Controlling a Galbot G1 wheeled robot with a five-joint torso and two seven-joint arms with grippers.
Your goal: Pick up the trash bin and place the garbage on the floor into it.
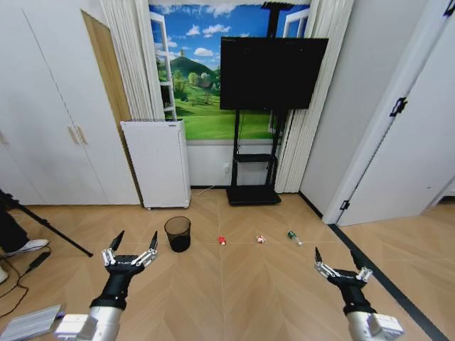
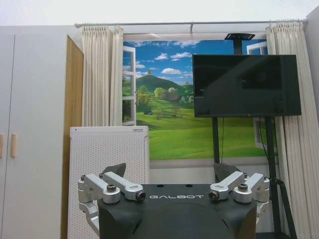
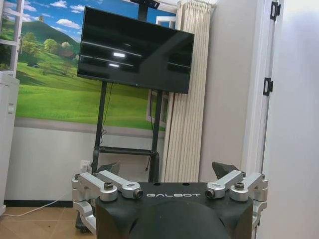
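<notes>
The black wire-mesh trash bin (image 1: 178,234) stands upright on the herringbone floor (image 1: 249,284), ahead of me and slightly left. To its right lies the garbage in a row: a red can (image 1: 222,240), a red-and-white packet (image 1: 261,239) and a green bottle (image 1: 293,237). My left gripper (image 1: 134,241) is open, held above the floor just left of the bin and nearer to me. My right gripper (image 1: 334,257) is open too, low on the right, nearer than the bottle. Both hold nothing. The wrist views show the left gripper (image 2: 169,172) and the right gripper (image 3: 168,169) open, facing the far wall.
A tall white perforated appliance (image 1: 156,162) stands behind the bin by the wall. A TV on a black stand (image 1: 256,106) is further right. A tripod leg (image 1: 50,227), cables and a person's shoe (image 1: 25,246) are at the left. A dark strip (image 1: 384,277) runs along the right floor edge.
</notes>
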